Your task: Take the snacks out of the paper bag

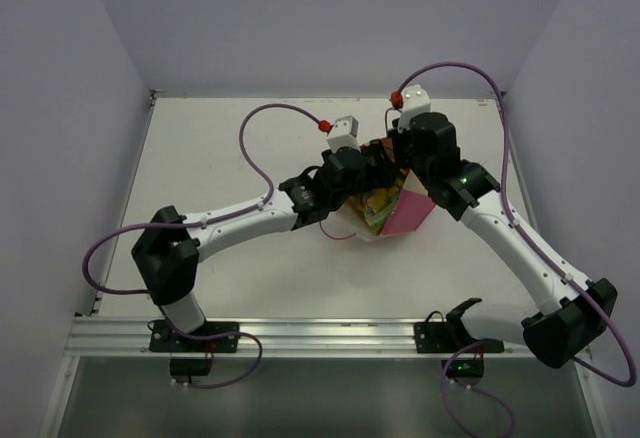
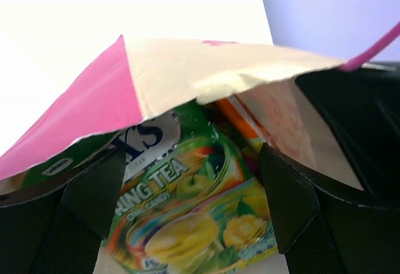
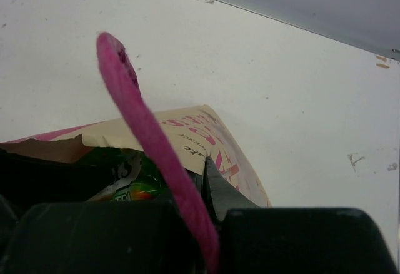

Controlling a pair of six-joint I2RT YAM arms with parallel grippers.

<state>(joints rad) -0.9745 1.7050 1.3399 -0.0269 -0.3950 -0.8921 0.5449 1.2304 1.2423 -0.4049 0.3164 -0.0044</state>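
The paper bag (image 1: 408, 213) stands upright on the table between both arms, its mouth facing up. In the left wrist view my left gripper (image 2: 190, 205) is open at the bag's mouth (image 2: 187, 67), its fingers (image 2: 94, 192) on either side of a green-yellow snack packet (image 2: 200, 214). Behind it shows an orange one (image 2: 240, 114). My right gripper (image 3: 215, 174) is shut on the cream rim of the bag (image 3: 206, 133). The pink cord handle (image 3: 144, 124) arches over it, and the green packet (image 3: 122, 177) peeks inside.
The white table (image 1: 250, 278) is walled at the left, back and right. A metal rail (image 1: 320, 336) runs along the near edge by the arm bases. A thin pink cord loop (image 1: 340, 234) of the bag trails on the table near the left wrist.
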